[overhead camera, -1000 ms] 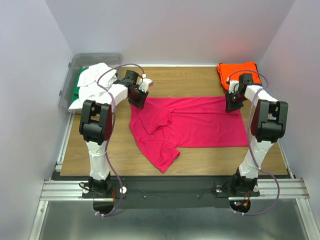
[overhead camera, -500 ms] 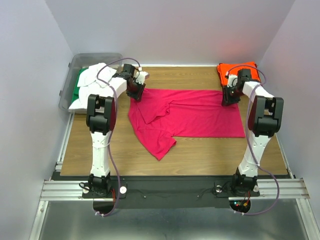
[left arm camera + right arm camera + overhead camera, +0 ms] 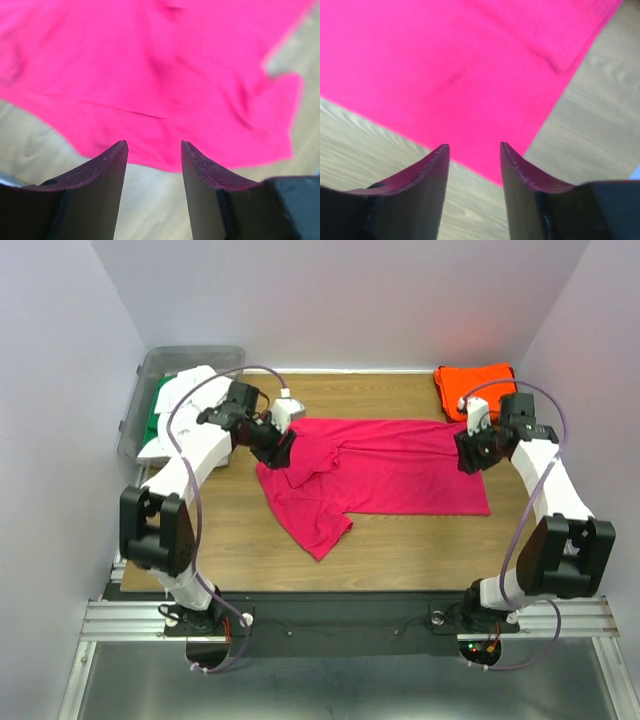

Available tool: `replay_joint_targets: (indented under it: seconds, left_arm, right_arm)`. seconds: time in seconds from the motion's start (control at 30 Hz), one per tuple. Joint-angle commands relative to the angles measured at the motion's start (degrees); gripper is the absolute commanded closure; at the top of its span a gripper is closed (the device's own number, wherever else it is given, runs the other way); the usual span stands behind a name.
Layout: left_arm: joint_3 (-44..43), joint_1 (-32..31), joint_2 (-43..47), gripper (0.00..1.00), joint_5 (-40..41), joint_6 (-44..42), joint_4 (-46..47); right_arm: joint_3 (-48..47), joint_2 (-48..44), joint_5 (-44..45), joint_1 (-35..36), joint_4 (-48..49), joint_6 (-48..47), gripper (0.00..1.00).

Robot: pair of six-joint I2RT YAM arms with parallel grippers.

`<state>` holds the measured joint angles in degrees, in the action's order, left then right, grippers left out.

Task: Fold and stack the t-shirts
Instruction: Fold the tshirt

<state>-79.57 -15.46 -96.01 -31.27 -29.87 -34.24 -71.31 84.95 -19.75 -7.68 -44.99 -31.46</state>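
Observation:
A magenta-pink t-shirt point(image 3: 390, 472) lies spread across the middle of the table, with a rumpled flap hanging toward the near left. My left gripper point(image 3: 278, 447) hovers over its left end, open, with nothing between the fingers; the left wrist view shows the pink t-shirt point(image 3: 160, 75) just beyond the left gripper point(image 3: 152, 147). My right gripper point(image 3: 470, 455) hovers open and holding nothing over the shirt's right edge. In the right wrist view the pink t-shirt point(image 3: 445, 65) and its corner lie ahead of the right gripper point(image 3: 472, 148). An orange-red t-shirt point(image 3: 476, 386) sits folded at the back right.
A clear grey plastic bin point(image 3: 150, 370) stands at the back left, holding white cloth point(image 3: 185, 400) and green cloth point(image 3: 157, 412). Bare wooden table point(image 3: 420, 540) shows in front of the pink shirt and along its right side.
Both grippers have opened and come off the pink shirt's far edge, drawing back toward the near side. Both arms' elbows have swung outward. The shirt lies where it was set.

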Motion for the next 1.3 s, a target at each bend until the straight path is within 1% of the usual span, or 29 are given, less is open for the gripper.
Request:
replay_joint_targets:
  seconds: [0.0,0.03,0.07,0.1,0.2,0.43,0.77,0.9,1.07,1.27]
  left_arm:
    - [10.36,-5.35,4.94,0.42,-0.64,-5.55,1.36]
    - [12.05,-6.58,6.78,0.42,-0.03,-5.73,1.8]
    - [13.64,-9.29,7.67,0.42,1.11,-5.82,2.33]
    - [16.44,-10.28,8.55,0.42,1.29,-5.9,3.38]
    - [19.88,-13.44,11.1,0.42,1.82,-5.73,5.49]
    - [26.12,-19.33,12.51,0.42,4.46,-7.13,7.69]
    - [27.54,-21.71,11.8,0.42,4.81,-8.19,8.14]
    - [28.94,-23.99,12.07,0.41,5.51,-7.49,9.19]
    - [30.79,-29.53,12.33,0.41,6.92,-7.13,10.07]
    - [32.81,-35.76,12.07,0.41,10.61,-6.78,11.82]
  right_arm:
    - [9.59,-1.97,6.99,0.04,-3.0,-10.01,0.52]
    - [11.09,-3.89,7.53,0.04,-2.91,-11.07,0.53]
    - [13.97,-4.78,8.05,0.04,-2.91,-12.21,0.56]
    - [15.13,-5.75,8.67,0.04,-2.73,-14.22,0.56]
    - [19.17,-8.56,11.13,-0.05,-0.89,-16.95,0.57]
    - [21.56,-7.17,14.03,0.04,5.16,-19.07,0.57]
    - [23.93,-1.81,15.97,0.04,9.57,-21.88,0.55]
    - [25.69,-0.14,17.11,0.04,12.03,-22.59,0.51]
    - [26.66,1.54,17.9,0.04,13.62,-22.85,0.5]
    - [27.45,1.97,17.2,0.04,14.32,-23.73,0.53]
